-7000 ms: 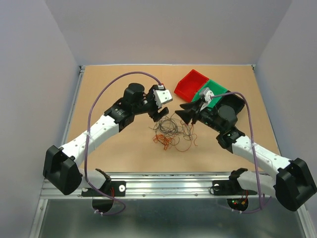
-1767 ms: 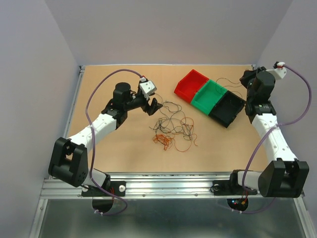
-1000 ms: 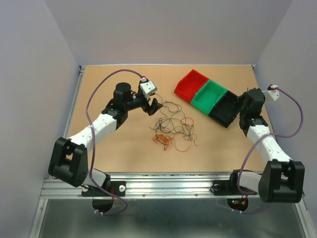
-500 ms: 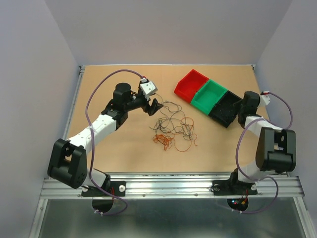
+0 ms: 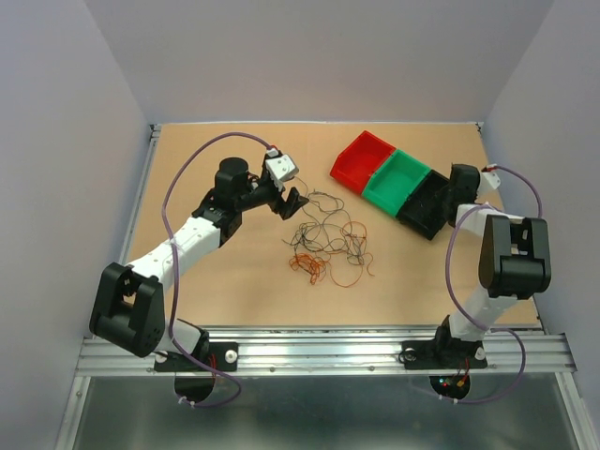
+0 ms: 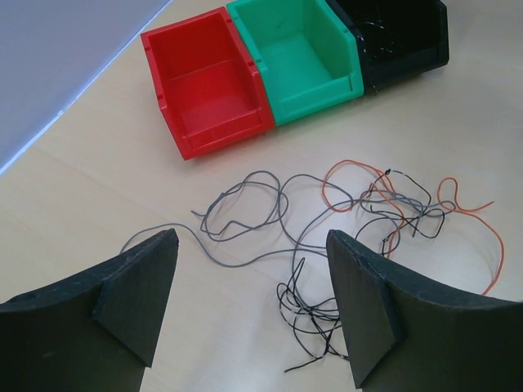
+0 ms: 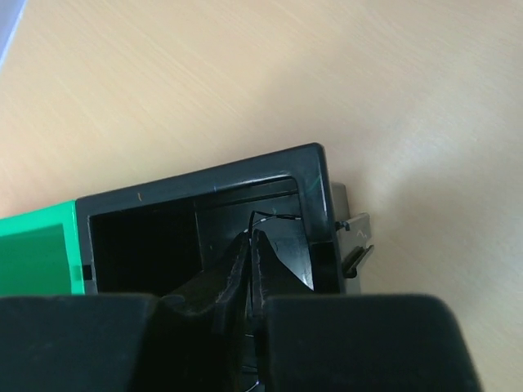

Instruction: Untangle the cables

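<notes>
The cables (image 5: 328, 242) lie in a loose tangle mid-table: thin black and grey wires with orange-red ones (image 5: 310, 265) at the near left. My left gripper (image 5: 292, 202) is open and empty, high above the tangle's far-left edge. In the left wrist view the gripper (image 6: 253, 282) straddles dark wire loops (image 6: 320, 309), with a grey wire (image 6: 245, 196) and orange wires (image 6: 458, 198) beyond. My right gripper (image 5: 450, 191) is at the black bin (image 5: 427, 210). In the right wrist view it (image 7: 251, 237) is shut on a thin black cable (image 7: 278, 216), tips inside the bin (image 7: 204, 186).
A red bin (image 5: 361, 157) and a green bin (image 5: 398, 178) stand in a diagonal row with the black one at its near right end. In the left wrist view the black bin (image 6: 400, 33) holds some wires. The right arm is folded near the right wall.
My right arm has folded back and brought its shut gripper with a thin black cable down into the black bin. The left arm has drawn back a little and the tangle has loosened.
</notes>
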Available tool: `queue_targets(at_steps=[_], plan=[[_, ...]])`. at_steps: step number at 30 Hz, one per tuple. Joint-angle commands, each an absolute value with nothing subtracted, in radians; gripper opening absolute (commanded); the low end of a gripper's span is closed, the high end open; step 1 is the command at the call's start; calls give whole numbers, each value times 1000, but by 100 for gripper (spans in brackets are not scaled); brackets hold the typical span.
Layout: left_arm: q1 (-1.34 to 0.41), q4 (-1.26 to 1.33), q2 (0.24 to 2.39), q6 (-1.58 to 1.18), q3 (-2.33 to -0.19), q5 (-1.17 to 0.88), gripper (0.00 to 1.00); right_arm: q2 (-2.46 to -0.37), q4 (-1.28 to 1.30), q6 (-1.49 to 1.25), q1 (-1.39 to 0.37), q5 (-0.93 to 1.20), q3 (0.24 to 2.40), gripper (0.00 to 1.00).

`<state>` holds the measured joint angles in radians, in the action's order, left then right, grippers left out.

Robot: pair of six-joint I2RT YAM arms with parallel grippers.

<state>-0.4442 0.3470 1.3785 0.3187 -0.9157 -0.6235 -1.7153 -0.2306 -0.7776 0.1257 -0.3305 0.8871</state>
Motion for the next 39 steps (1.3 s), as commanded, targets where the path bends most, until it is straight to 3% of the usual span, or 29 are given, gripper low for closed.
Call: queue_targets(at_steps=[1, 2, 3, 6, 7, 8, 14, 16, 20, 25, 31, 39], plan=[[-453, 373, 1341, 334, -910, -624, 84, -1649, -164, -732, 88, -414, 933, 12], [-453, 371, 1341, 334, -910, -624, 84, -1649, -155, -723, 78, -423, 939, 14], [-453, 373, 1339, 336, -908, -624, 84, -1625, -144, -701, 69, -431, 945, 26], [-454, 373, 1339, 336, -908, -623, 84, -1597, -107, -678, 25, -466, 972, 46], [-454, 371, 1338, 336, -908, -621, 84, -1580, -103, -669, 18, -466, 976, 60], [-454, 371, 1336, 334, -908, -621, 84, -1568, -97, -666, 15, -468, 977, 64], [-457, 371, 1333, 339, -907, -618, 84, -1448, -71, -605, -50, -517, 940, 67], [-459, 370, 1335, 337, -907, -618, 84, -1411, -54, -569, -80, -526, 922, 75], [-459, 367, 1332, 337, -908, -620, 84, -1373, -35, -558, -83, -465, 878, 76], [-460, 367, 1333, 342, -908, -617, 84, -1347, -29, -486, -141, -316, 816, 63], [-462, 365, 1335, 344, -908, -615, 84, -1339, -3, -453, -227, -357, 749, 54], [-463, 364, 1328, 345, -905, -615, 84, -1420, -3, -434, -296, -459, 761, 49]])
